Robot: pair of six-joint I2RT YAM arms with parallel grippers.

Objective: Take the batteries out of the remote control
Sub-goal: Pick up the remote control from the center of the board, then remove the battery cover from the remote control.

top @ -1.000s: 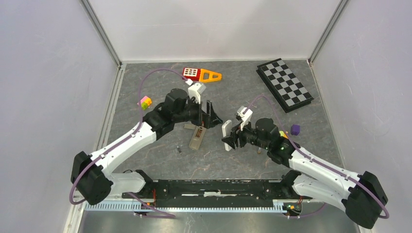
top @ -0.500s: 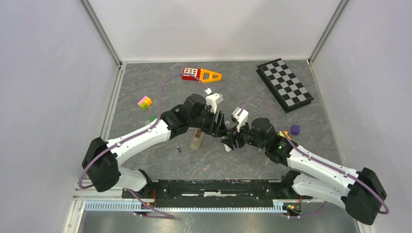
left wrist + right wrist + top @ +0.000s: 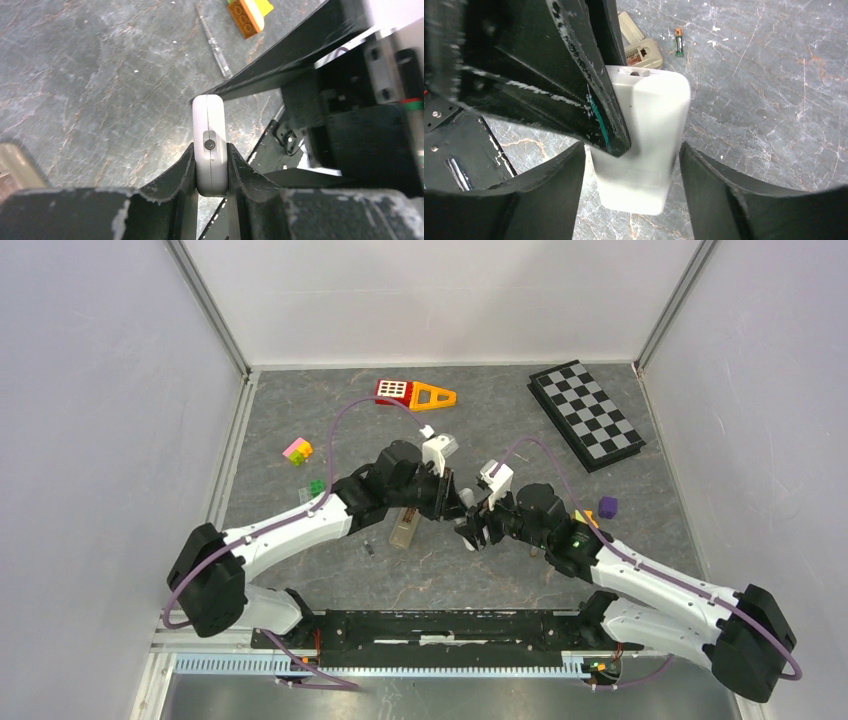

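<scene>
White-cased, the remote control (image 3: pixel 210 120) sits edge-on between the left gripper (image 3: pixel 210 150) fingers, which are closed tight on its two faces. We see the right gripper (image 3: pixel 632 150) fingers straddling the same remote, parted, with a sliver of table showing along each side. Beyond the right fingertips lie a beige remote (image 3: pixel 642 55) and one battery (image 3: pixel 678 41) on the grey stone-patterned table (image 3: pixel 764 100), which is bare to their right. A second ago the left gripper hung apart, over the beige remote.
</scene>
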